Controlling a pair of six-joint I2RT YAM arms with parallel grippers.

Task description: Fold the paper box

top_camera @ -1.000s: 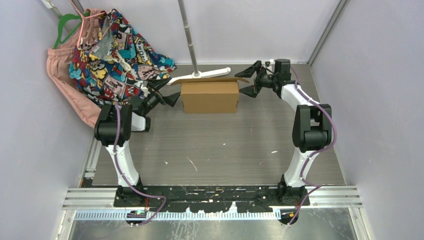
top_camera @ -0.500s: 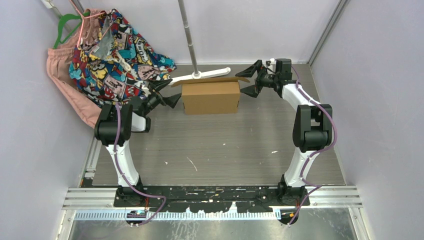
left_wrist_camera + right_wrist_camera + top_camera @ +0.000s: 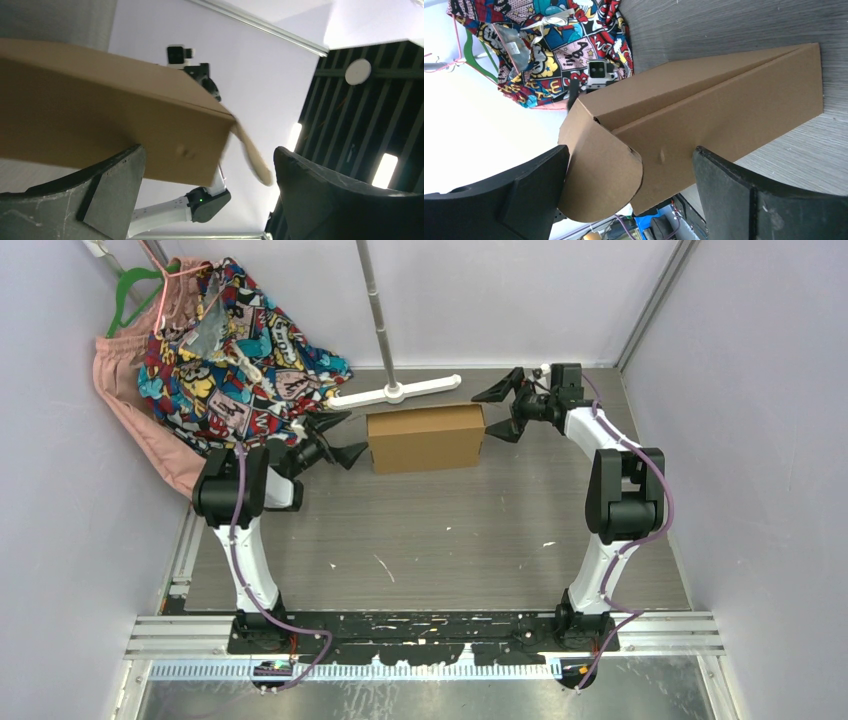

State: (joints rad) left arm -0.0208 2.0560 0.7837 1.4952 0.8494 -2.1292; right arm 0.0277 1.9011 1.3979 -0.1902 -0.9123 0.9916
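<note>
Now the paper box (image 3: 425,440) sits between left tool (image 3: 347,436) and right tool (image 3: 483,417) (both agape).

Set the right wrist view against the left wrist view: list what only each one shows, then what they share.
Only the right wrist view: the comic-print multicoloured cloth and the green hanger beside it. Only the left wrist view: the black slatted ceiling with its lights, and the white link of the right arm. Both: the plain brown corrugated cardboard box, seen end-on between that camera's own open fingers, those of the right gripper and the left gripper.
</note>
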